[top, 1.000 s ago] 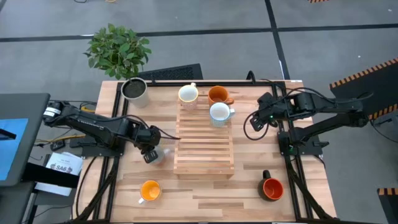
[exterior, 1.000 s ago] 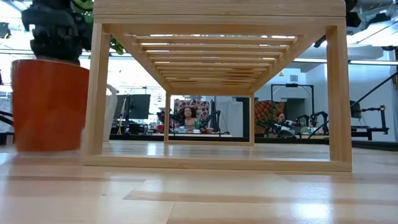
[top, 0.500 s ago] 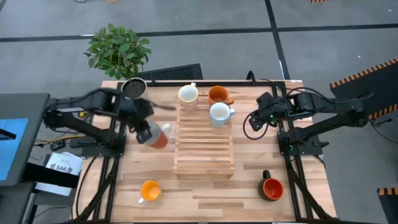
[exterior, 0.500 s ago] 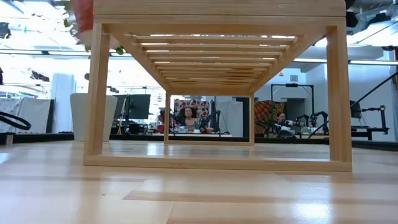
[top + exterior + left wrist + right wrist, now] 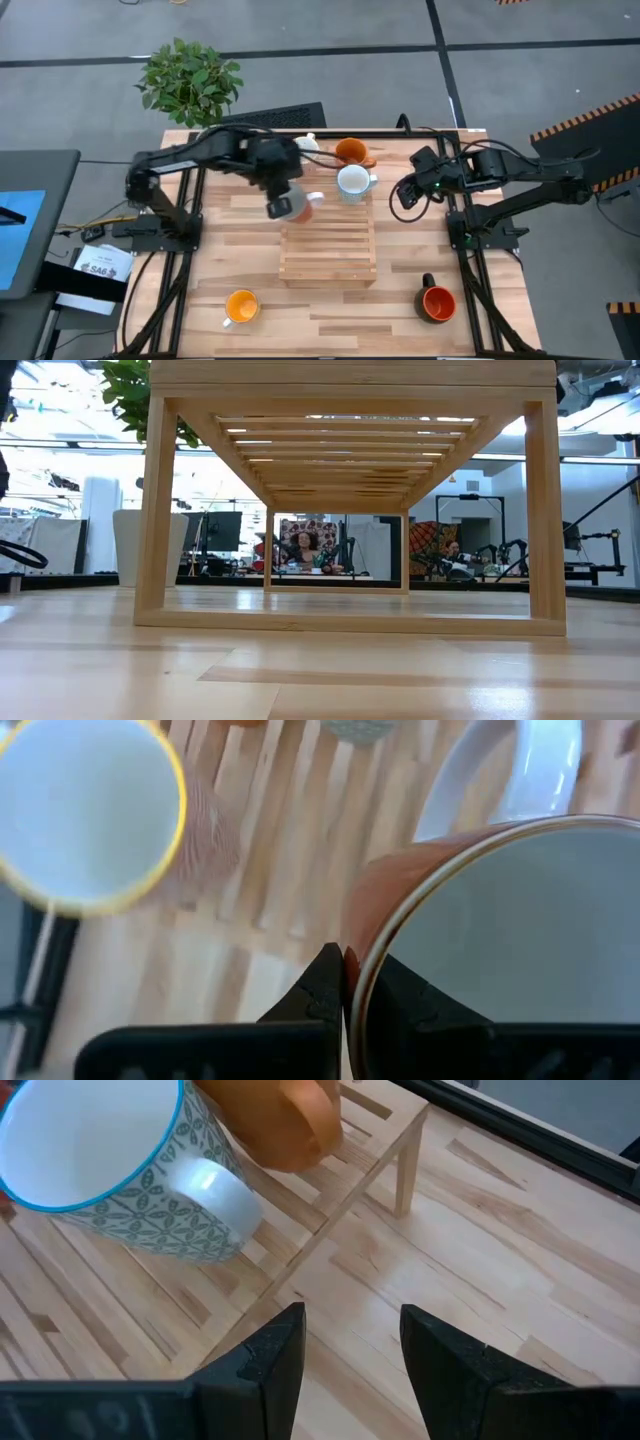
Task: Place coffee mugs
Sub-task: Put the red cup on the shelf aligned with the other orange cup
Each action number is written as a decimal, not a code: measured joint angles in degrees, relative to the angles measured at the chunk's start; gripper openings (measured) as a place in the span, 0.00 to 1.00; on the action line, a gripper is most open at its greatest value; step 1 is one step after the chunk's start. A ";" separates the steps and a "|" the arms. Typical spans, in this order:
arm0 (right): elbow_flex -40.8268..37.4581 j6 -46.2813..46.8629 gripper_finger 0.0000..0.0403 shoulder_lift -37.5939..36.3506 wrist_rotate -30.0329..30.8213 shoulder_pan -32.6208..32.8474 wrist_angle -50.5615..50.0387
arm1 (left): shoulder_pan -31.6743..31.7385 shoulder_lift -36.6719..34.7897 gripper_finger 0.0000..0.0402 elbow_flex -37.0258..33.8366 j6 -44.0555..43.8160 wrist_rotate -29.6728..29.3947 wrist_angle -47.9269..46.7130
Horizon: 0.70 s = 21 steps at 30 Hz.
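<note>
My left gripper (image 5: 283, 205) hangs over the far left part of the slatted wooden rack (image 5: 330, 250), shut on a mug (image 5: 500, 920) that is orange-brown outside and pale inside. On the rack's far end stand a white mug with a yellow rim (image 5: 85, 810), an orange mug (image 5: 350, 152) and a white patterned mug (image 5: 352, 182). A yellow-orange mug (image 5: 240, 307) and a red-orange mug with a black handle (image 5: 437, 302) rest on the table by the near edge. My right gripper (image 5: 350, 1350) is open, waiting right of the rack. My left gripper pinches the mug's rim wall (image 5: 352, 982), one finger (image 5: 405, 1005) inside the mug and the other (image 5: 322, 985) outside. The fingers come from above, pointing down. The mug hangs upright, mouth up, lifted clear above the rack's slats.
A grey-white pot (image 5: 140, 545) stands at the table's far left, with a leafy plant (image 5: 190, 80) behind it. The rack's middle and near slats are bare. People sit in the room beyond the table (image 5: 300, 550).
My left gripper has lifted the mug off the table left of the rack, carried it up and toward the far edge, then swung right over the rack's far left part. The mug has gone from standing on the table to hanging clear above the slats.
</note>
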 joint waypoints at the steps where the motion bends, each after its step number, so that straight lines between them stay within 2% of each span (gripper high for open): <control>1: 0.00 0.09 0.48 0.02 0.02 0.02 0.27 | 0.26 1.35 0.01 0.84 1.02 -0.28 -0.05; 6: 0.00 1.46 0.48 0.02 0.12 0.01 0.30 | 1.58 5.15 0.02 2.80 4.45 -1.70 0.15; 21: 0.00 1.59 0.48 0.02 1.18 0.01 1.50 | 4.80 5.87 0.03 2.83 10.49 -0.71 2.22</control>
